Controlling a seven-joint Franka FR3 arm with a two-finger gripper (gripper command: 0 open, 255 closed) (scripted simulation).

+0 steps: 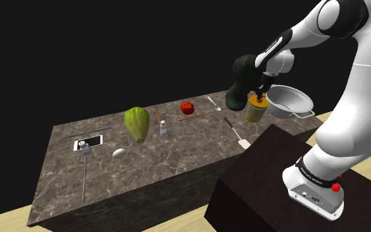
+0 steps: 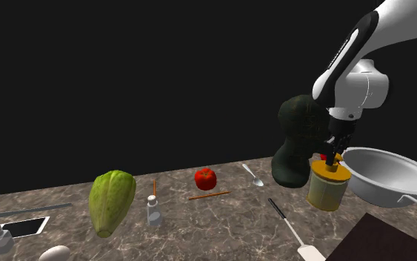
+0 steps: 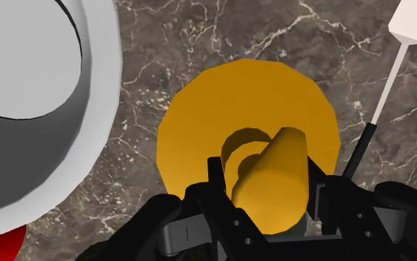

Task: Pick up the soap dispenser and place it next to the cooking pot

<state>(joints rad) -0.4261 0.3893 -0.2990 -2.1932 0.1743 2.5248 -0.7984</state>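
Veined counter (image 1: 177, 158), gripper (image 3: 267, 184) tight on soap dispenser (image 2: 327, 191) pump, cooking pot (image 2: 377, 189) alongside.

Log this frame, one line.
gripper: shut on soap dispenser pump | soap dispenser: upright, beside cooking pot | contact with counter: unclear

The dark marble counter (image 1: 177, 155) before me: a tomato (image 1: 187, 107) near its far edge, a thin stick (image 1: 190, 117) just beside it, a spoon (image 1: 213, 103) near, and a green vegetable (image 1: 136, 124), a phone (image 1: 88, 143) and a pot (image 1: 289, 102) each well apart from it.
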